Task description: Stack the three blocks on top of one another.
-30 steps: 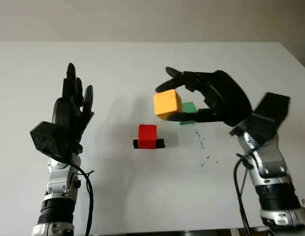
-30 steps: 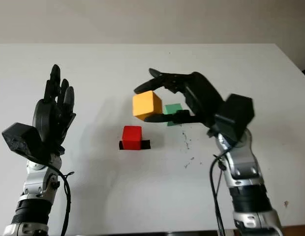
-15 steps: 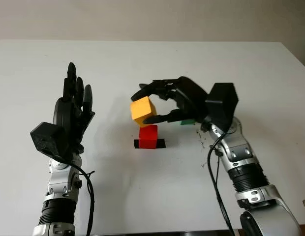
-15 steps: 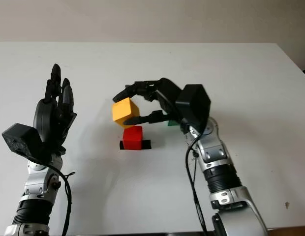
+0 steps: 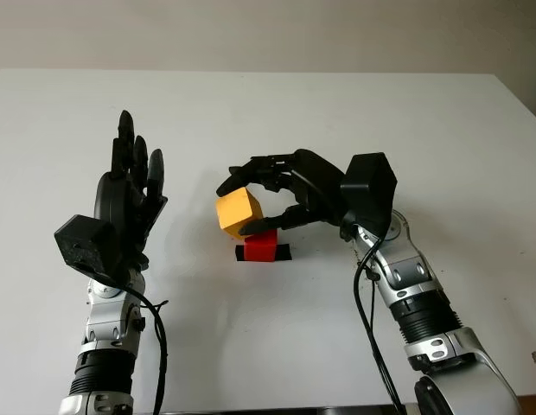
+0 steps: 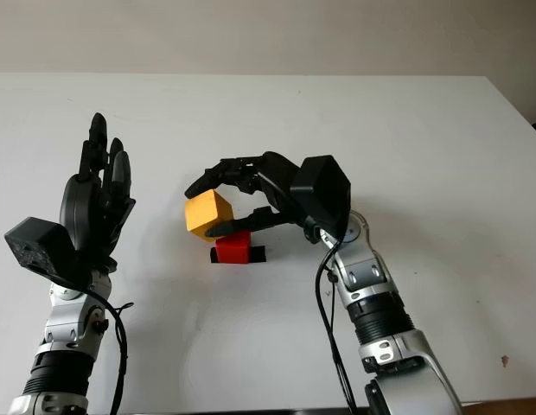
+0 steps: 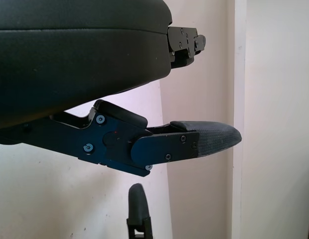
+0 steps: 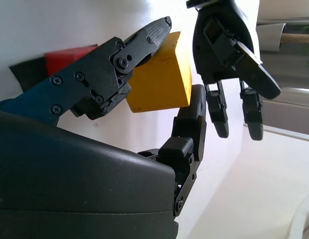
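Note:
My right hand (image 5: 236,207) is shut on a yellow block (image 6: 206,213), held tilted between the upper fingers and the thumb. The block hangs in the air just left of and slightly above a red block (image 5: 261,248). The red block sits on a black tape mark (image 5: 282,252) in the middle of the white table. In the right wrist view the yellow block (image 8: 157,74) is pinched between the fingertips, with the red block (image 8: 70,55) behind it. My left hand (image 5: 125,203) is open, raised upright over the table's left side.
The white table (image 5: 251,346) spreads wide around the blocks, with its far edge against a pale wall. The right forearm (image 5: 406,285) crosses the table's right half, trailing a black cable.
My right hand has carried the yellow block leftward and down, from beside the green block to just left of the red one. The left hand has stayed still.

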`<action>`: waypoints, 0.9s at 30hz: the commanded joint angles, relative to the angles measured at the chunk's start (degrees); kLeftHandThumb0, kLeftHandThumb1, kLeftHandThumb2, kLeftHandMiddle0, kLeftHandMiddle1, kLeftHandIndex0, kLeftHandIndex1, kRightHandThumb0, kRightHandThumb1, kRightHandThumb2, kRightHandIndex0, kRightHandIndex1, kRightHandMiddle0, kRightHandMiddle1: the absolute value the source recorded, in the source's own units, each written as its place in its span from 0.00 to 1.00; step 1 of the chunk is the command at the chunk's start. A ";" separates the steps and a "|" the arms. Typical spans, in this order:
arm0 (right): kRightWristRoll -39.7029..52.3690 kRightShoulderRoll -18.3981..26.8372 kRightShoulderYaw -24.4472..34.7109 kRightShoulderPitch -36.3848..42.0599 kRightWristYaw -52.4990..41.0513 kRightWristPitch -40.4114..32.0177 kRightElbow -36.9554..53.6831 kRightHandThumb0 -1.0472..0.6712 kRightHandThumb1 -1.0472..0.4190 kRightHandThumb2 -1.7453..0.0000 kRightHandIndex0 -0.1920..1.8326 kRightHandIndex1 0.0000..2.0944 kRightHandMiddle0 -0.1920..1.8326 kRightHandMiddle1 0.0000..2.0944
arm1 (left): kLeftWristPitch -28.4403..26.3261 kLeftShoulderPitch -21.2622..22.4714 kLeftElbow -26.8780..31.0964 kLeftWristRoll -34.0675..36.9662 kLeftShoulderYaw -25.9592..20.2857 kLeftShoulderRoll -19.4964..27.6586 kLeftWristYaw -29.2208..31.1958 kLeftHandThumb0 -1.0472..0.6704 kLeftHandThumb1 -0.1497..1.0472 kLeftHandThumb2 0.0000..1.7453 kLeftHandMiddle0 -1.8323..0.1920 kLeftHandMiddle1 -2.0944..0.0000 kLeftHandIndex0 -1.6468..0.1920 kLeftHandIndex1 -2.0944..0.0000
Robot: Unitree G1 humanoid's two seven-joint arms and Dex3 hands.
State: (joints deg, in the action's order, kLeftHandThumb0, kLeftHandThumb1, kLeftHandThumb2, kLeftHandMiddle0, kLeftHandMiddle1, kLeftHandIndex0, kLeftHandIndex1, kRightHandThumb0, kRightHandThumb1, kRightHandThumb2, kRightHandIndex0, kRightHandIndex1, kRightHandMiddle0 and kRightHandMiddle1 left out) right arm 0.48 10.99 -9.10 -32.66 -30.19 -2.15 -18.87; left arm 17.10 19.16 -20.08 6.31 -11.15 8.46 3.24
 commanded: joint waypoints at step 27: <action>-3.76 3.07 0.62 1.68 2.87 2.79 -0.70 0.40 0.18 0.97 0.23 0.05 0.46 0.49 | -1.08 -1.27 2.08 -1.11 0.24 0.42 0.36 0.19 1.00 0.28 0.94 0.98 0.93 0.98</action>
State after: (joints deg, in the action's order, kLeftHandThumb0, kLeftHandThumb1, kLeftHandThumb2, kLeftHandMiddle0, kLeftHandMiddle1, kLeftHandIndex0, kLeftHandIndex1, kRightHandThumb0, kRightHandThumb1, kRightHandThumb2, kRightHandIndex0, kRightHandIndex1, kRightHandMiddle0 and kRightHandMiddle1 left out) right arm -2.62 13.21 -8.07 -30.86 -27.33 -0.05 -18.78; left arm 15.82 18.45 -18.91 5.14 -11.02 8.62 3.52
